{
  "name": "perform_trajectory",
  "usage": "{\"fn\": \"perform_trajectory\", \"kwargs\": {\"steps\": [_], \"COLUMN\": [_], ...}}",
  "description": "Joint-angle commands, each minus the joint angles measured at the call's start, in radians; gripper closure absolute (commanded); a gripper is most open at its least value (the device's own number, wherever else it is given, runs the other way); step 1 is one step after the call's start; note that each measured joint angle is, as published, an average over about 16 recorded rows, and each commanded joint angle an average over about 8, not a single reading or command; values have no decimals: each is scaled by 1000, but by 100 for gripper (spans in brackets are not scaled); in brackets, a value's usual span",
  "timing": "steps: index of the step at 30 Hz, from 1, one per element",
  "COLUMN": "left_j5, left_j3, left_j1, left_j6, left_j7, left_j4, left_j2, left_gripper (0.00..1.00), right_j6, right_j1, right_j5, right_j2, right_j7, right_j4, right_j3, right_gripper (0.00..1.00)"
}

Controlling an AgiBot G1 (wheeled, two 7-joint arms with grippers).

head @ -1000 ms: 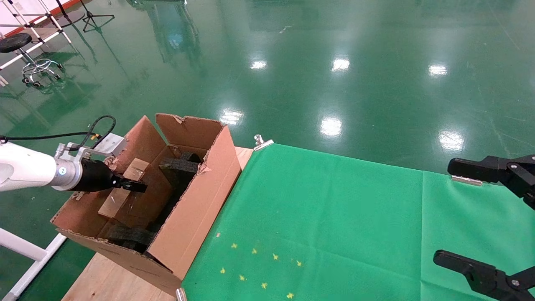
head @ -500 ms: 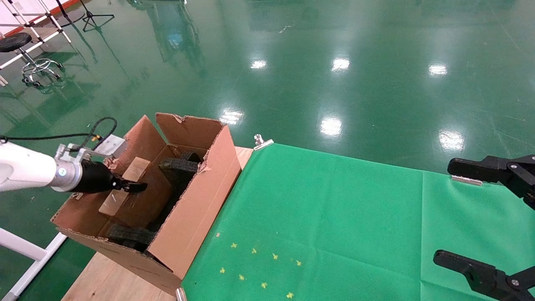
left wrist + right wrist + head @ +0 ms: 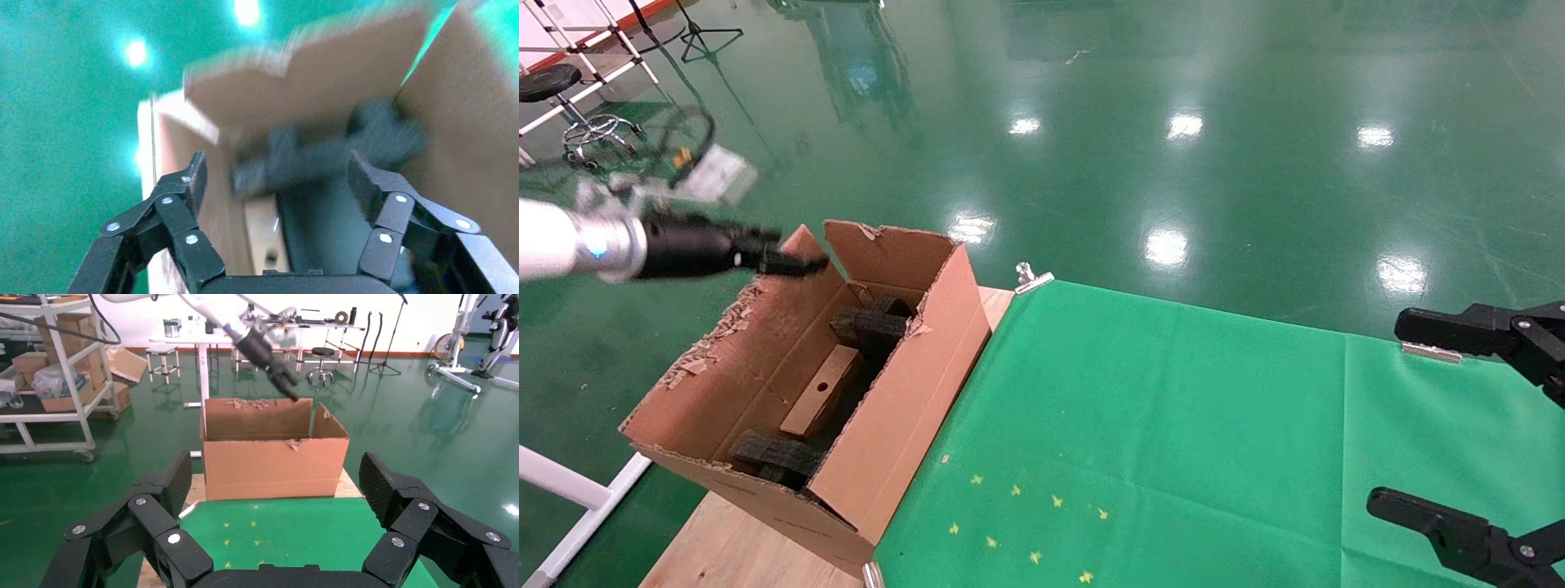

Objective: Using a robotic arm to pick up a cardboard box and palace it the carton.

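Note:
The large brown carton stands open at the table's left end, with black foam blocks inside. The small cardboard box lies on the carton's floor between the foam blocks, free of any gripper. My left gripper, on the white robotic arm, hangs above the carton's far-left flap, open and empty. In the left wrist view the gripper looks down on the cardboard box and the foam. My right gripper is open and parked at the right.
A green cloth covers the table to the right of the carton, held by metal clips. Bare wood shows at the front left. The right wrist view shows the carton from the side, with my left arm above it.
My left gripper has let go of the cardboard box, which dropped to the carton's floor. The gripper has risen up out of the carton. The right arm has not moved.

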Motion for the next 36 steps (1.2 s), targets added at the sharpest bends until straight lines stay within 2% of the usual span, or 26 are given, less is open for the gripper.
{"fn": "perform_trajectory", "kwargs": {"steps": [1, 8, 18, 36], "left_j5": [-29, -42, -54, -298], "left_j3": [-19, -20, -27, -150], "left_j1": [-9, -7, 8, 217], "left_j6": [35, 102, 92, 191], "left_j7": [21, 61, 49, 58], "left_j4": [-44, -170, -154, -421], "left_j2": [-20, -42, -37, -49], "left_gripper": [0, 0, 0, 0], "right_j6": [0, 0, 0, 0], "right_j1": [0, 0, 0, 0], "right_j5": [0, 0, 0, 0], "right_j2": [0, 0, 0, 0], "right_j7": [0, 0, 0, 0], "right_j4": [0, 0, 0, 0], "right_j3": [0, 0, 0, 0], "right_gripper": [0, 0, 0, 0]}}
